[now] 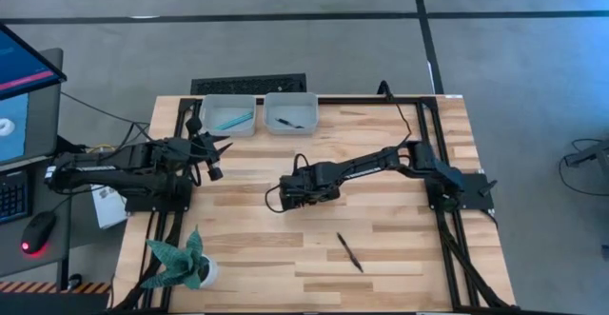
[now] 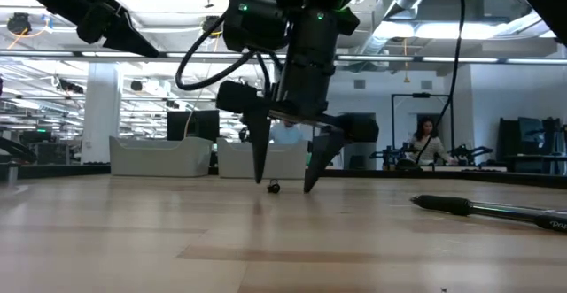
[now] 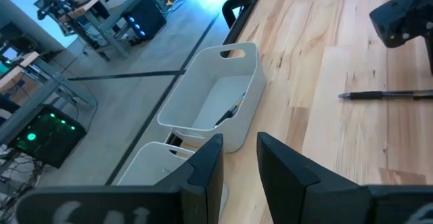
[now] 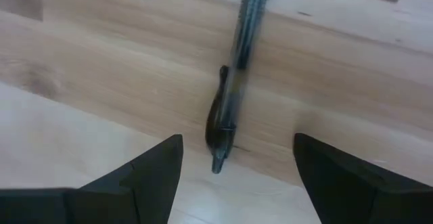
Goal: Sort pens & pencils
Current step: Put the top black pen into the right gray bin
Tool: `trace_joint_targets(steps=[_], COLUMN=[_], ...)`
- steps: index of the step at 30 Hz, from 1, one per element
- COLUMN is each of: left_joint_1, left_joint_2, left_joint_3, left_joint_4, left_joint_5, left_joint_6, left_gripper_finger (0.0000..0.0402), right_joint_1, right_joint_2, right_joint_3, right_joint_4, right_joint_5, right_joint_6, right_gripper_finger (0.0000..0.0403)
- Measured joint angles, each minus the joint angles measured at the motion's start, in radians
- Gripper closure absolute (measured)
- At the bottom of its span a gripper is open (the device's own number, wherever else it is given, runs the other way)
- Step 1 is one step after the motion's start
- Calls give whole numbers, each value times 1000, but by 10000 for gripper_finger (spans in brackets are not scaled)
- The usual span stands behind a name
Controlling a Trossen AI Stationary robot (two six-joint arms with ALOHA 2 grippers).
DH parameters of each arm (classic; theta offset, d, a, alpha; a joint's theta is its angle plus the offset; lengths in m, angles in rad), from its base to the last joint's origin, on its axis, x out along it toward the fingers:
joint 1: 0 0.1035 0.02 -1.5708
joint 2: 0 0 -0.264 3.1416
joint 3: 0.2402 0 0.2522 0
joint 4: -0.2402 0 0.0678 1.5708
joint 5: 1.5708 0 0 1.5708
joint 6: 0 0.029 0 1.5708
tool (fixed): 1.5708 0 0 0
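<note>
My right gripper is open over the middle of the table, pointing down. Its fingers stand on either side of a black pen that lies flat on the wood; in the low view that pen shows end-on as a small dark spot between the fingertips. A second black pen lies on the table nearer the near edge. Teal pens lie in the left bin and a black pen in the right bin. My left gripper waits open, raised near the bins.
Two white bins stand side by side at the table's far edge. A teal spiky potted plant stands at the near left corner. Black frame rails run along the table's sides. Bare wood lies around the loose pen.
</note>
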Motion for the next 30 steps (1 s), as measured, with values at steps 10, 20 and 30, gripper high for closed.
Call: trace_joint_targets(steps=[10, 20, 30], left_joint_1=[0, 0, 0], left_joint_2=[0, 0, 0], left_joint_3=[0, 0, 0], left_joint_4=[0, 0, 0], left_joint_5=[0, 0, 1], left_joint_6=[0, 0, 0], left_gripper_finger=[319, 319, 319], right_joint_1=[-16, -22, -17], right_joint_2=[5, 6, 6], right_joint_3=[2, -4, -5], right_joint_4=[-47, -10, -1], right_joint_5=[2, -5, 3], right_joint_6=[-1, -59, -79], right_gripper_finger=[99, 99, 99])
